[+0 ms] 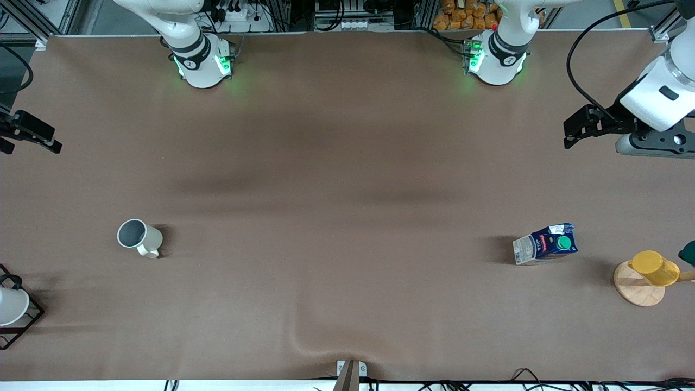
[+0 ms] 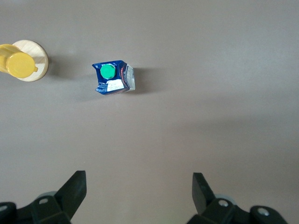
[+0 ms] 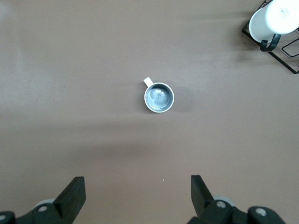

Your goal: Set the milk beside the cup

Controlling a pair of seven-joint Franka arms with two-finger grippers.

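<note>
The milk (image 1: 545, 244), a dark blue carton with a green cap, stands on the brown table toward the left arm's end; it also shows in the left wrist view (image 2: 113, 78). The cup (image 1: 140, 237), a cream mug with grey inside, stands toward the right arm's end, apart from the milk by most of the table's length; it also shows in the right wrist view (image 3: 159, 97). My left gripper (image 2: 139, 179) is open and empty, high over bare table, as the front view shows (image 1: 568, 133). My right gripper (image 3: 138, 183) is open and empty, high over bare table at the other end (image 1: 33, 136).
A yellow cup on a wooden disc stand (image 1: 649, 274) is beside the milk at the table's end. A white cup in a black wire rack (image 1: 13, 309) is at the right arm's end, nearer the front camera than the mug. The cloth has a wrinkle (image 1: 320, 342) by the front edge.
</note>
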